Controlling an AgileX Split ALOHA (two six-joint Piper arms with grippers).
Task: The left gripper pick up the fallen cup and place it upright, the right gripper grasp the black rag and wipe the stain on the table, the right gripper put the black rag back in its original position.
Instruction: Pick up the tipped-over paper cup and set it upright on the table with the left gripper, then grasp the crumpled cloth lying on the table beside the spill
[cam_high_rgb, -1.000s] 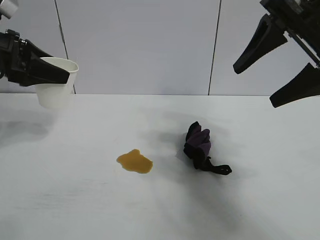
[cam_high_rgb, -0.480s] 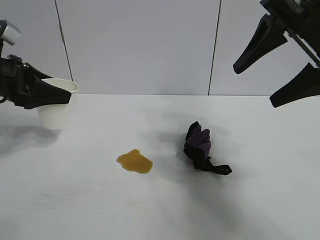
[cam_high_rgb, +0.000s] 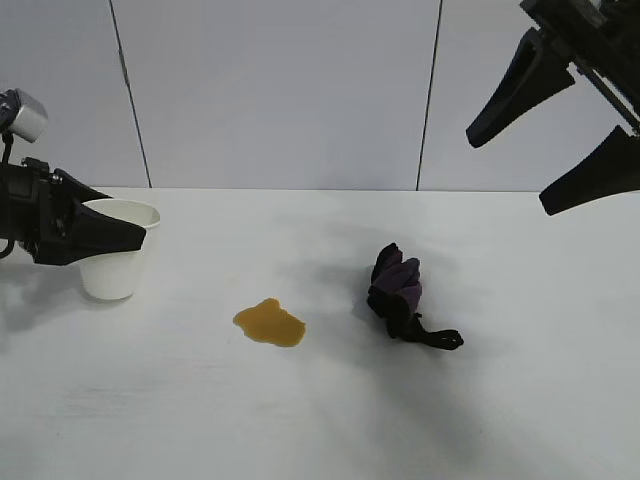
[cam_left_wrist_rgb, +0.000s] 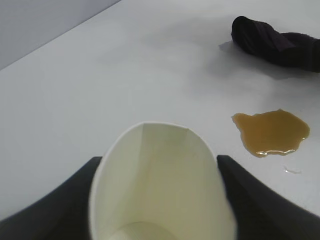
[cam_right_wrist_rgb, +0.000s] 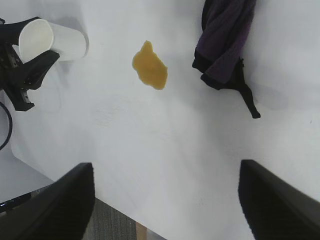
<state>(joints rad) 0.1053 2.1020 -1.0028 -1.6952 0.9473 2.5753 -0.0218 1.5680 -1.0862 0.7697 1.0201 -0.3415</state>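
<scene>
The white paper cup stands upright with its mouth up at the left of the table, its base at the surface. My left gripper is shut on the cup near its rim; in the left wrist view its fingers flank the cup. The amber stain lies at the table's middle. The black and purple rag lies to its right, strap toward the front. My right gripper is open and empty, high at the upper right. From the right wrist view it looks down on the stain and the rag.
A grey panelled wall stands behind the table. The right wrist view shows the table's edge with floor beyond it. The stain and rag lie beyond the cup in the left wrist view.
My left gripper has come down with the cup, from raised in front of the wall to table level. The right arm, the rag and the stain have not moved.
</scene>
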